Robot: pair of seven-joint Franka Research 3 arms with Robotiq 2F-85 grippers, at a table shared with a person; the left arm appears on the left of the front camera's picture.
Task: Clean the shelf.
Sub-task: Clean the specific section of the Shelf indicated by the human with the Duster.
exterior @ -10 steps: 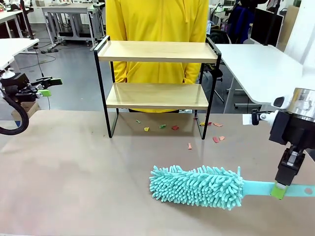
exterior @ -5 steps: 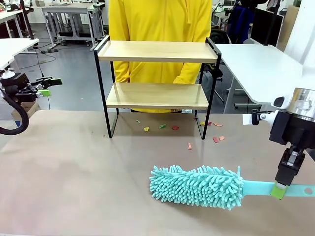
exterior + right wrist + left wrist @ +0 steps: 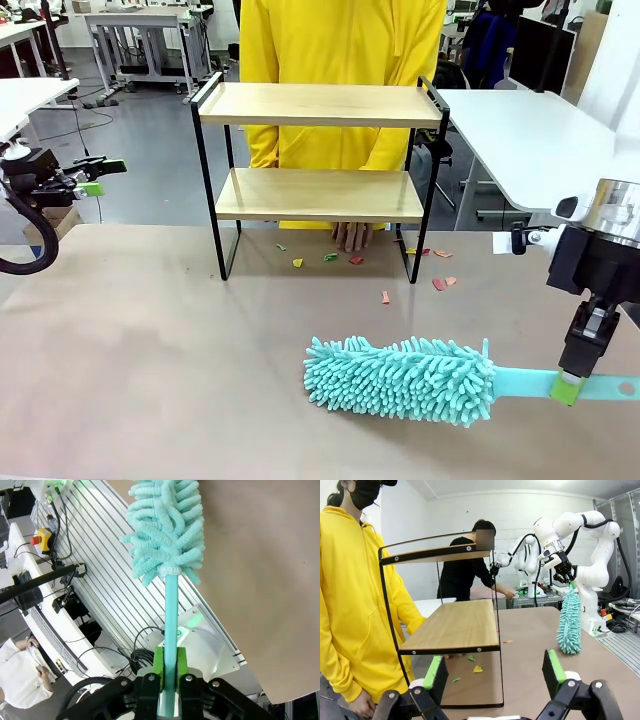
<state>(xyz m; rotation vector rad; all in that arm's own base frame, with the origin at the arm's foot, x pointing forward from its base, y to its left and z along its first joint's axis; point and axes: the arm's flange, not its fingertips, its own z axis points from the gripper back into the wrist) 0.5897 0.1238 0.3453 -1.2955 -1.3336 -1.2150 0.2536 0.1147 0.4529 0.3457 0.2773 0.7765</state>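
Observation:
The shelf [image 3: 320,105] stands at the table's far side, two bare wooden boards in a black frame; its lower board [image 3: 455,627] shows left of centre in the left wrist view. A teal fluffy duster [image 3: 400,378] lies low over the table at front right, its handle [image 3: 171,625] clamped in my shut right gripper [image 3: 567,388]. My left gripper [image 3: 92,180] stays open at the far left, off the table, with nothing between its fingers [image 3: 436,677]. Small coloured scraps [image 3: 330,259] litter the table under and right of the shelf. A person's hand [image 3: 352,236] rests on the table beneath the lower board.
A person in a yellow hoodie [image 3: 340,60] stands right behind the shelf. A white table [image 3: 530,130] sits at the back right. More scraps [image 3: 440,283] lie near the shelf's right leg.
The person has shifted right and lowered a hand onto the table under the shelf. Both arms and the duster stay where they were.

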